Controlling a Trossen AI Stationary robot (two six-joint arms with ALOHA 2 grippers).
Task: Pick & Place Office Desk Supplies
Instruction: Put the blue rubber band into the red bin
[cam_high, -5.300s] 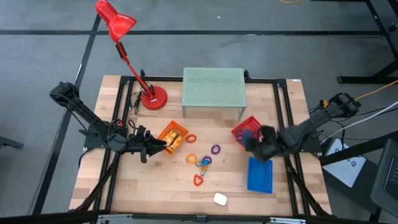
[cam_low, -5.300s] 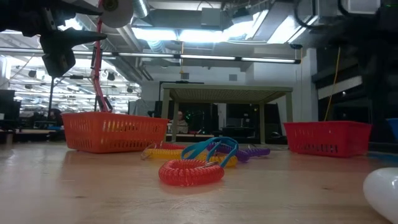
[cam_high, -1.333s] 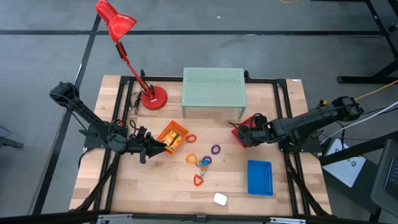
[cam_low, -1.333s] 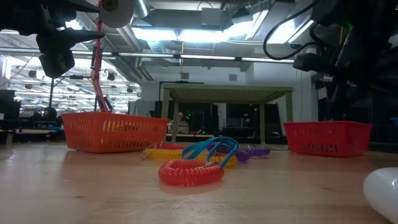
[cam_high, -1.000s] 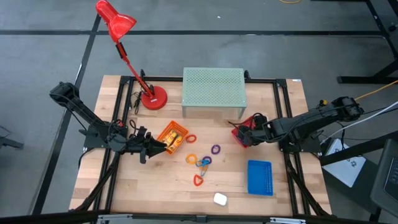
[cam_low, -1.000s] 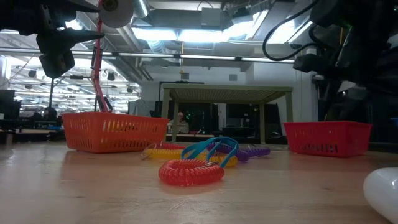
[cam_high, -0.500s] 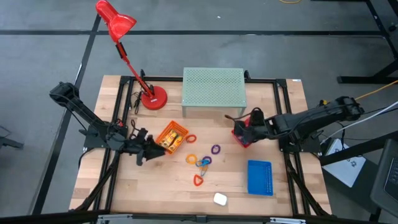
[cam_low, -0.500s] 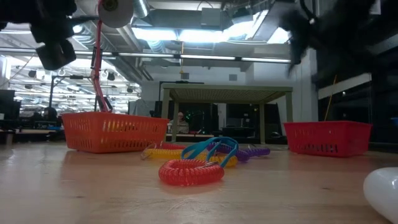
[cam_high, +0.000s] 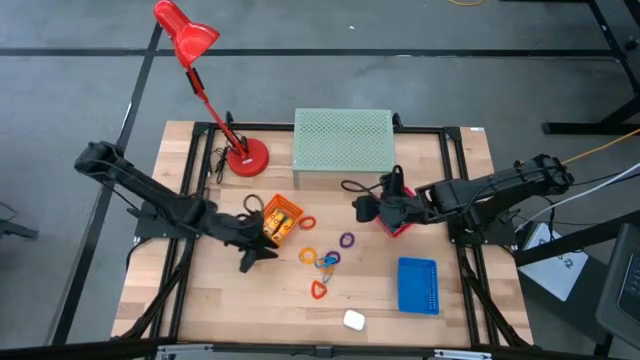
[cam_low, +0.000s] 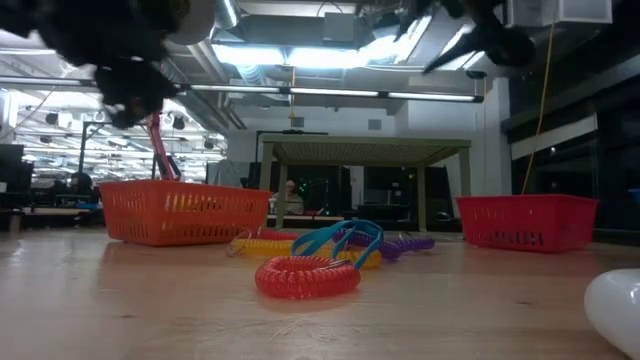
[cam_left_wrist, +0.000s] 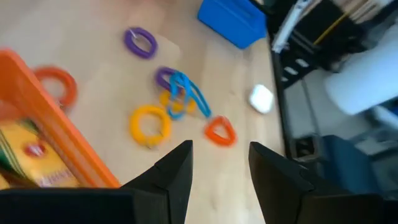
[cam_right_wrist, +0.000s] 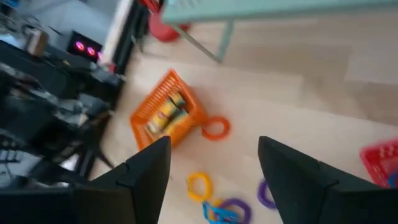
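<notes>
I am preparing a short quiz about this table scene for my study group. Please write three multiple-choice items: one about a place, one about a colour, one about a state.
1. Where do the yellow tubes lie?
A. in the orange basket
B. in the blue basket
C. on the green riser

2. What colour is the loop lying alone beside the orange basket?
A. purple
B. orange
C. white

3. How is the left claw?
A. shut on a loop
B. open and holding nothing
C. shut on a basket

Answers:
1 A: the yellow tubes lie inside the orange basket.
2 B: the orange loop lies on the table just beside that basket.
3 B: in the left wrist view the left claw shows a clear gap between its fingers, with nothing in it.
</notes>
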